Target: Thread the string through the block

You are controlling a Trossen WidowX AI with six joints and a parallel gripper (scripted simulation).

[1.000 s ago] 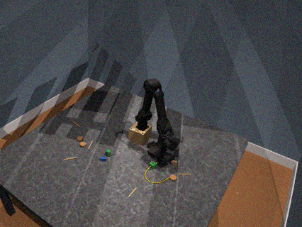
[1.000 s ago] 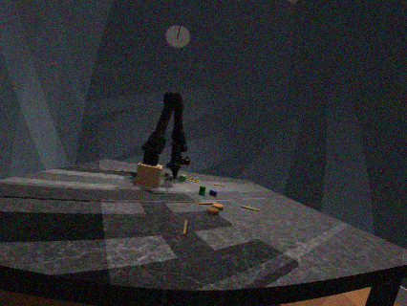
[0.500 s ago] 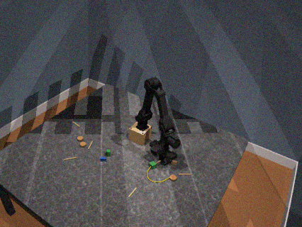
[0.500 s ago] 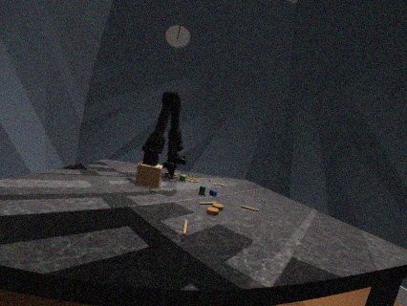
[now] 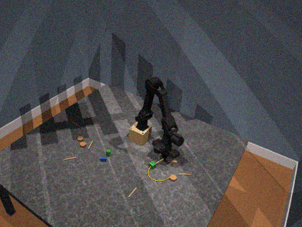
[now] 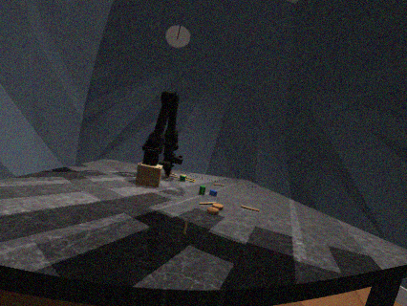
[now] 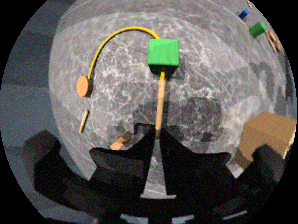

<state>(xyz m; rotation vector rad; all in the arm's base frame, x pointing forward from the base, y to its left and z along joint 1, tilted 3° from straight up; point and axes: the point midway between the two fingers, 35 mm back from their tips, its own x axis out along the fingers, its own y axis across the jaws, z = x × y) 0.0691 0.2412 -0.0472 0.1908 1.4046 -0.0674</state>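
In the wrist view, the wooden button is seen ahead and left of the pincer. From it, yellow string is curved into the green block, straight ahead. Through it, on the pincer's side, stick and a little string have been drawn. The stick's end is gripped by nearly closed fingers. Threading appears done; setting down clear of the block, full opening and withdrawal are left.

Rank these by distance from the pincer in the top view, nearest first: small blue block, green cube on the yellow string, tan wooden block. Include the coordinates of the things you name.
1. Green cube (image 5: 152,164) (image 6: 182,178) (image 7: 163,52): just left in view.
2. Tan wooden block (image 5: 139,137) (image 6: 149,176) (image 7: 267,131): upper left.
3. Small blue block (image 5: 103,159) (image 6: 213,193) (image 7: 244,13): far left.
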